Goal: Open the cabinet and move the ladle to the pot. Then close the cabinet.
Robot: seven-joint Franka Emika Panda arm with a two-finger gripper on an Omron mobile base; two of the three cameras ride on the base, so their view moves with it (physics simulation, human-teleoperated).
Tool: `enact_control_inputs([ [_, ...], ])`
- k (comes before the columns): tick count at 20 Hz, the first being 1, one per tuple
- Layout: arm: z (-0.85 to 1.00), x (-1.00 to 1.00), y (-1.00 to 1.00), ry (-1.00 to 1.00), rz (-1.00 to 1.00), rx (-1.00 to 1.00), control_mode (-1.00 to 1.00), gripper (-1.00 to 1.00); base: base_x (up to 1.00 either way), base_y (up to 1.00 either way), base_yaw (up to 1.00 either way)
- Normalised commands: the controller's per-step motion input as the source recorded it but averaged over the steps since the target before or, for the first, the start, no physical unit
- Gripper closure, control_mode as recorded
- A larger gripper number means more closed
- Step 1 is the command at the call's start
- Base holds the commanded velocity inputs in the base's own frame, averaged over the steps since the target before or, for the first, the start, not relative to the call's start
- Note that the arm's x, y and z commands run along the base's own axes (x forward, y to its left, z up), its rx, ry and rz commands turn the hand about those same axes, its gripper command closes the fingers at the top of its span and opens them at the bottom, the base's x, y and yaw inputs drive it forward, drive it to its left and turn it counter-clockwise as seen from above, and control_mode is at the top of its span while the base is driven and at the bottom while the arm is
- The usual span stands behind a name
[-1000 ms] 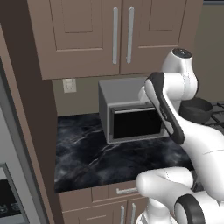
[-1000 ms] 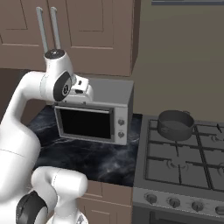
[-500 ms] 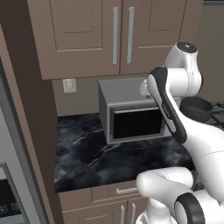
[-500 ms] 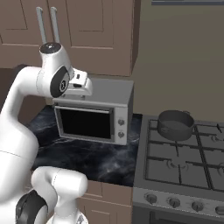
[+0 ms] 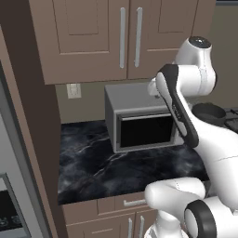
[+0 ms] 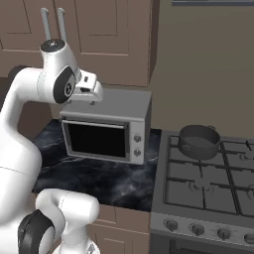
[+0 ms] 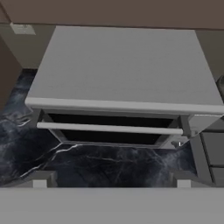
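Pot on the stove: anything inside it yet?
The pot sits on the stove, apparently empty. The cabinet doors are shut, hiding what's inside.

Grey microwave (image 5: 142, 125) on black marble counter (image 5: 107, 172)

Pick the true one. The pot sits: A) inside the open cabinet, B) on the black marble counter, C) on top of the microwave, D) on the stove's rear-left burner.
D: the pot stands on the stove, at its rear-left burner, right of the microwave.
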Motion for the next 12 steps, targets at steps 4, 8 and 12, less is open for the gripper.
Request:
enact_control_inputs([
  [4, 0.22, 0.0, 0.0, -0.03, 0.0, 0.0, -1.0, -1.0, 0.0, 0.0, 0.0],
  [8, 0.19, 0.0, 0.04, -0.05, 0.02, 0.0, -1.0, -1.0, 0.0, 0.0, 0.0],
  [12, 0.13, 0.0, 0.11, -0.06, -0.04, 0.0, -1.0, -1.0, 0.0, 0.0, 0.0],
])
